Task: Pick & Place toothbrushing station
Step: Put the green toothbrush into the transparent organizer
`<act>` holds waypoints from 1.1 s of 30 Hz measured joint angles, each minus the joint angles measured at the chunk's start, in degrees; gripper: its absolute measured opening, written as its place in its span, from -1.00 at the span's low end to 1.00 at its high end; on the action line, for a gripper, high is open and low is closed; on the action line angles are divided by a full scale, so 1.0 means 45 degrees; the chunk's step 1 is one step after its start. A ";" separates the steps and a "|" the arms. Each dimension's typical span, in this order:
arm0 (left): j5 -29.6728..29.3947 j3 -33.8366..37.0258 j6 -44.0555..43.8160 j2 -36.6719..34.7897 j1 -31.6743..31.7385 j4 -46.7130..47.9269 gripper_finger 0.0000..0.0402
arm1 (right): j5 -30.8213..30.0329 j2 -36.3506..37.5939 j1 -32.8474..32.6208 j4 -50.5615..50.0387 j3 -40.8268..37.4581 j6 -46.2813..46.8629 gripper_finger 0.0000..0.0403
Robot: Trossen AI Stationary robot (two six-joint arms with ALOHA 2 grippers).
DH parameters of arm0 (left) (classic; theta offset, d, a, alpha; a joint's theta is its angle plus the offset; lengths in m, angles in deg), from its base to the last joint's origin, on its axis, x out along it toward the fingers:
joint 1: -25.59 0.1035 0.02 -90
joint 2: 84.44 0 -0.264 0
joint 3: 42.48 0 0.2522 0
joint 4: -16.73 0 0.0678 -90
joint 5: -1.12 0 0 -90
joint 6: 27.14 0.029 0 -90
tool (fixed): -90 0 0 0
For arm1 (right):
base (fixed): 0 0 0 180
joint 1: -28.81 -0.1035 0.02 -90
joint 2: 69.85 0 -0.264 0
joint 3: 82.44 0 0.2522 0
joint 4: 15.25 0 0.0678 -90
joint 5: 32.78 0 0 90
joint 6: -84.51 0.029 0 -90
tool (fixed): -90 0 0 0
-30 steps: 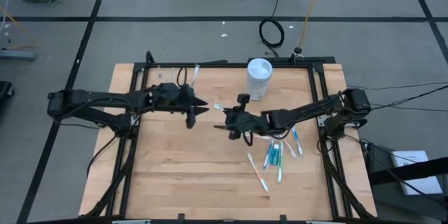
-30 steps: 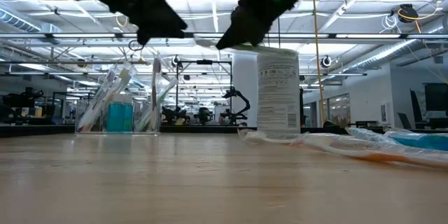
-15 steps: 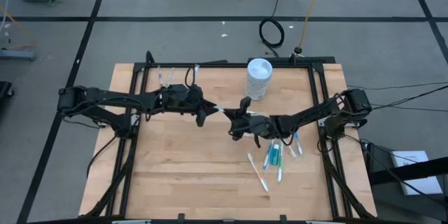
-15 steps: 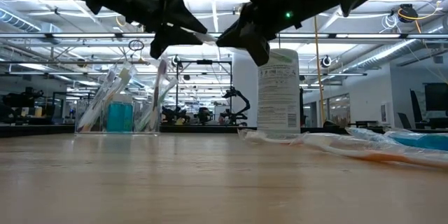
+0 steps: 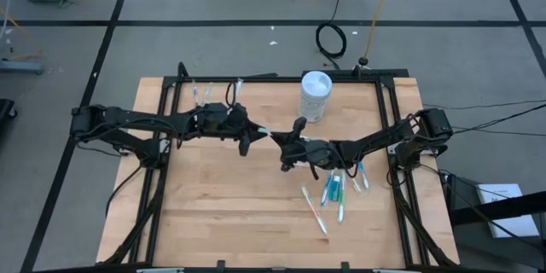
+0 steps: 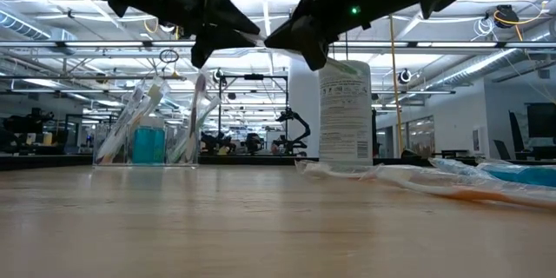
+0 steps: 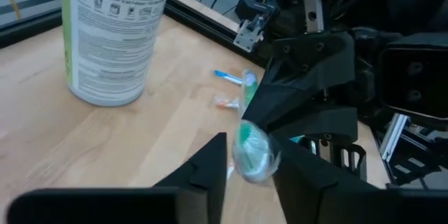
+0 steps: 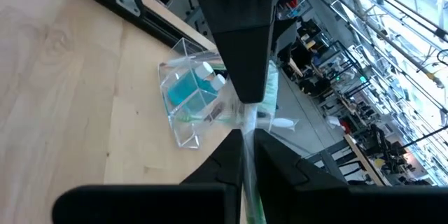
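Since a second ago the left gripper [image 5: 248, 136] has swung in from the left toward the table's middle and now meets the right gripper [image 5: 286, 147] nose to nose in the air, a wrapped toothbrush [image 5: 266, 132] bridging the gap between them; in the last half second almost nothing has shifted. At the far left of the wooden table [image 5: 213, 213], near the back edge, stands the clear holder [image 6: 148, 135] with toothbrushes leaning in it and blue-green mouthwash bottles inside. The left gripper's fingers [image 7: 210, 168] stand on either side of the toothbrush's wrapped, green-tinted head [image 7: 250, 150]; I cannot tell whether they have closed on it yet. Further right, the right gripper's fingers [image 8: 269, 164] are pressed together, pinching the toothbrush's thin handle. Behind the two grippers, at the back edge, stands the white cylindrical container [image 5: 316, 95], well clear of the handover. To the right, under the right arm, lies a loose heap of spare toothbrushes [image 5: 337, 189] with blue and green accents, one orange-tipped brush [image 5: 314, 209] lying a little apart from it.
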 joint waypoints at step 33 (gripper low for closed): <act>-0.3027 -0.3429 0.2350 -0.2103 -0.0673 0.8398 -0.90 | -0.3590 0.1999 -0.2111 -0.0614 0.0019 -0.0533 -0.40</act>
